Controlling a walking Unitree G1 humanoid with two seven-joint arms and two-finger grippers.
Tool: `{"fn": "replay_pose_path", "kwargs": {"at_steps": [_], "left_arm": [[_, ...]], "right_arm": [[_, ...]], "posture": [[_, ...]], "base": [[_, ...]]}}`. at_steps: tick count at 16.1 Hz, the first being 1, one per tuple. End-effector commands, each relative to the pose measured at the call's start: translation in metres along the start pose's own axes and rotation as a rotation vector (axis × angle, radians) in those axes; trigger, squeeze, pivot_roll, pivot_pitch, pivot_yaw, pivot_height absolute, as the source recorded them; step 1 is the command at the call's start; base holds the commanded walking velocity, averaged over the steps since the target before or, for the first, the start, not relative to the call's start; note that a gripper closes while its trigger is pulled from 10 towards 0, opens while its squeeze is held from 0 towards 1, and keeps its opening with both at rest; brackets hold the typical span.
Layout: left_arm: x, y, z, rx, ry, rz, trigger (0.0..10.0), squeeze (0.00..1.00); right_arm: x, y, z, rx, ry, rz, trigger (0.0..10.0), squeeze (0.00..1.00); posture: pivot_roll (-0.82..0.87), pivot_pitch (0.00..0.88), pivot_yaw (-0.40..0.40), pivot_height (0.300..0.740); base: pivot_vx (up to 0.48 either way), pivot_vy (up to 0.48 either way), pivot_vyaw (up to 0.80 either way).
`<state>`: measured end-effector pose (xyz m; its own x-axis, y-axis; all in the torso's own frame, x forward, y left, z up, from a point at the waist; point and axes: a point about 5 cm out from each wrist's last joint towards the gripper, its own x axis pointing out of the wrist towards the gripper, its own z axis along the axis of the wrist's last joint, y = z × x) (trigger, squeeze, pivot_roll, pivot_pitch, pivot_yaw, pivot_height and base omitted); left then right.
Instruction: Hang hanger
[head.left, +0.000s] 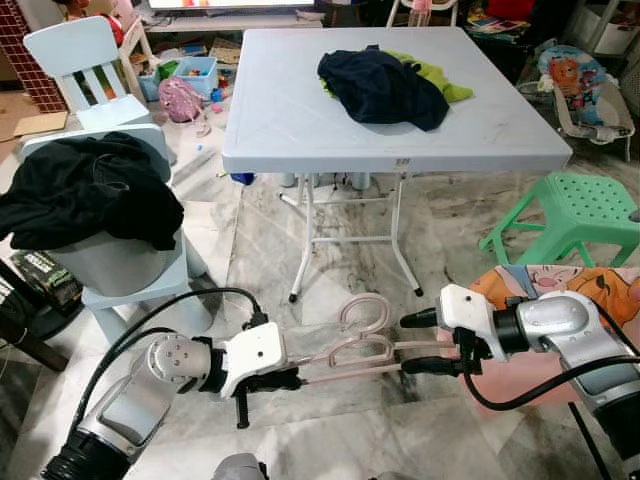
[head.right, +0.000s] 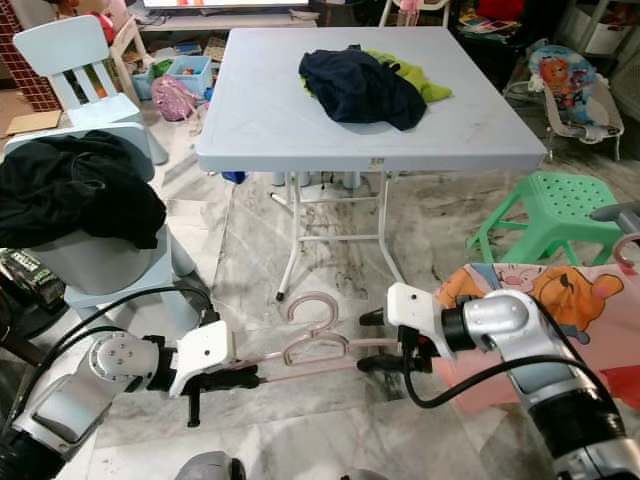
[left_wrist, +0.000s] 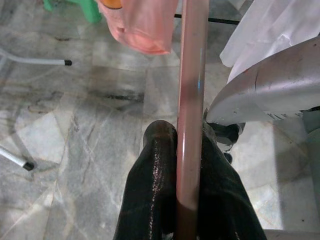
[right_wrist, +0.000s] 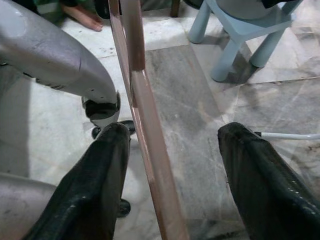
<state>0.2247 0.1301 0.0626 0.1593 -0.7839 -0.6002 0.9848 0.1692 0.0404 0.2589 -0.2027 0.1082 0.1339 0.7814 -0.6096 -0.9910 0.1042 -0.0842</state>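
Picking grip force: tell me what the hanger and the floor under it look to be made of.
Hanger: likely plastic, pale pink, glossy; a highlight runs down its smooth bar in the left wrist view. Floor: polished marble or marble-look tile, grey veining, faint joints. Left gripper is clamped on the bar; right gripper jaws straddle it, open.

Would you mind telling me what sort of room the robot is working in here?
Most likely a family living or play room in a home: a child's chair, a green plastic stool, toys on the marble floor, and clothes on a folding table.
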Motion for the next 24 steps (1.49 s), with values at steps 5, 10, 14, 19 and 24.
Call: {"fn": "replay_pose_path", "kwargs": {"at_steps": [5,10,14,19,24], "left_arm": [[0.003,-0.001,0.001,0.028,0.005,-0.009,10.0,0.00],[0.005,-0.003,0.001,0.034,0.008,-0.019,10.0,0.00],[0.005,-0.004,-0.001,0.037,0.018,-0.030,10.0,0.00],[0.006,-0.004,-0.002,0.042,0.030,-0.030,10.0,0.00],[0.007,0.000,-0.002,0.033,0.018,0.013,10.0,0.75]], "right_arm": [[-0.008,-0.001,-0.005,-0.038,0.114,0.062,0.0,0.00],[-0.016,-0.004,-0.008,-0.088,0.209,0.079,0.0,0.00],[-0.018,-0.006,-0.005,-0.110,0.233,0.091,0.0,0.00],[-0.022,-0.005,-0.005,-0.121,0.261,0.112,0.0,0.00],[-0.021,-0.004,-0.008,-0.111,0.268,0.113,0.0,0.00]], "posture": [[0.00,0.000,0.004,0.740],[0.00,0.000,0.004,0.740],[0.00,0.000,0.006,0.740],[-0.01,0.000,0.008,0.740],[-0.01,0.000,0.008,0.740]], "base": [[0.000,0.000,0.00],[0.000,0.000,0.00],[0.000,0.000,0.00],[0.000,0.000,0.00],[0.000,0.000,0.00]]}}
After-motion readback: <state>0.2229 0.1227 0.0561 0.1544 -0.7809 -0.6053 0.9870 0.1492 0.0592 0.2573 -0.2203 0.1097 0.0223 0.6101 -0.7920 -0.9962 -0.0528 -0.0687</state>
